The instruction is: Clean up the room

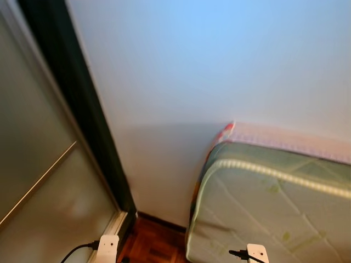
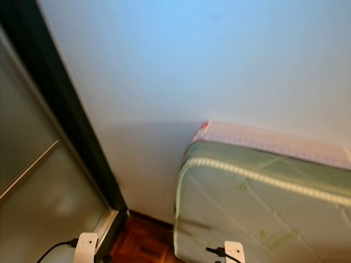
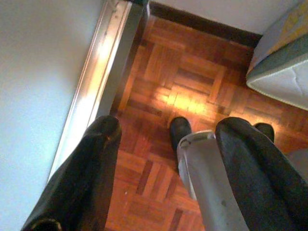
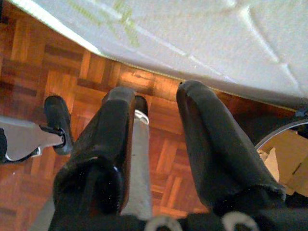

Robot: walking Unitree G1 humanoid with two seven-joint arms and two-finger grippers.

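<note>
My left gripper [image 3: 168, 127] hangs open over the parquet floor [image 3: 192, 72], with nothing between its black fingers [image 3: 98, 159]. My right gripper [image 4: 156, 94] is open too, pointing down at the floor beside the edge of a pale green quilted mattress [image 4: 192, 38]. Under both grippers I see my own grey legs and black feet [image 3: 180, 130]. In the eye views the white tops of my two wrists [image 1: 107, 246] [image 1: 256, 253] sit at the bottom edge, each with a black cable. No loose item lies within reach of either gripper.
The mattress [image 1: 274, 208] leans against a plain white wall [image 1: 192, 82] on the right. A frosted sliding door [image 1: 38, 164] in a dark frame [image 1: 82, 109] stands on the left, its metal track [image 3: 91, 96] along the floor. Brown cardboard [image 4: 284, 159] lies near my right foot.
</note>
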